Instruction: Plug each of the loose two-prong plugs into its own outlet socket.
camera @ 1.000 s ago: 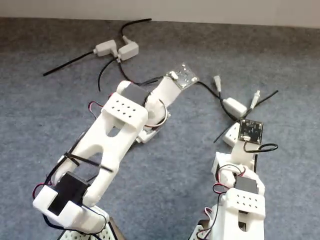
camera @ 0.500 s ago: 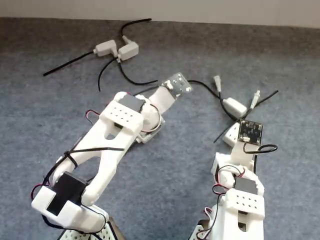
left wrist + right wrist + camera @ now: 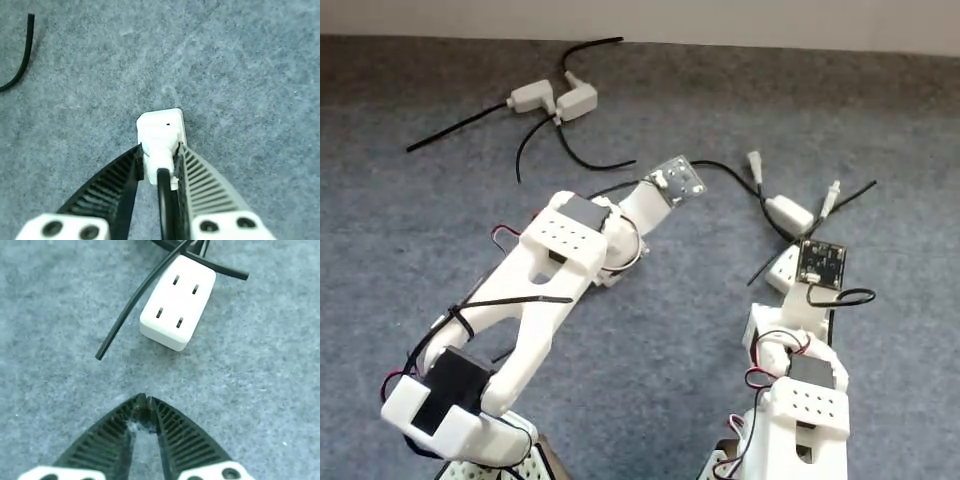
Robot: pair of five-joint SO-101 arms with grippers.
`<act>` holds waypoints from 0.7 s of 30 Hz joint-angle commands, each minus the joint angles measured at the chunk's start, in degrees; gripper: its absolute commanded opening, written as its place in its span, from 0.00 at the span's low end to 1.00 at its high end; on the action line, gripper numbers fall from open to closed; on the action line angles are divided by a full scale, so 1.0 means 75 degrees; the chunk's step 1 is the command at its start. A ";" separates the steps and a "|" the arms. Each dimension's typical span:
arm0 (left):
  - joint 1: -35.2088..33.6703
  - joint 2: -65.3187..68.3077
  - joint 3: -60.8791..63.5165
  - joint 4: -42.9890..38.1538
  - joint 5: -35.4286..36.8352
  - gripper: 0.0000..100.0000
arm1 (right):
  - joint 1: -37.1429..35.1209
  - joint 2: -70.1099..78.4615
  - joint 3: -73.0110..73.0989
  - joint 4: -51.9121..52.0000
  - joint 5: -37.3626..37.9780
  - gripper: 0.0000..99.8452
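My left gripper (image 3: 160,149) is shut on a white two-prong plug (image 3: 161,134), held just above a white outlet socket block on the grey carpet, with the plug's black cord (image 3: 166,200) running back between the fingers. In the high view that arm's wrist (image 3: 675,178) sits mid-table. My right gripper (image 3: 145,404) is shut on nothing and hovers low over the carpet. Just ahead of it lies a white outlet socket block (image 3: 178,301) with two pairs of slots facing up. The same socket (image 3: 782,268) lies beside the right wrist in the high view.
Black cords (image 3: 150,285) cross the socket block's far end. A white adapter (image 3: 788,212) with small white connector ends (image 3: 755,160) lies beyond the right arm. Two more white pieces (image 3: 555,98) lie together at the back left, with cords trailing off them.
The left arm has drawn back toward its base, its wrist moving nearer and lower over the carpet, and the black cord has trailed with it. The right arm has stayed still.
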 commanded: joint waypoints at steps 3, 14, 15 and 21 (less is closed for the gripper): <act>0.0100 -0.0358 -0.0088 0.0059 0.0246 0.01 | 0.0076 -0.0076 -0.0041 -0.0205 -0.0047 0.01; 0.0088 -0.0275 0.0064 -0.0563 0.1231 0.01 | 0.0076 -0.0076 -0.0041 -0.0205 -0.0047 0.01; 0.0053 -0.0275 0.0135 -0.0574 0.1301 0.01 | 0.0076 -0.0076 -0.0041 -0.0205 -0.0047 0.01; -0.0018 -0.0346 0.0486 -0.0563 0.1348 0.01 | 0.0076 -0.0076 -0.0041 -0.0205 -0.0047 0.01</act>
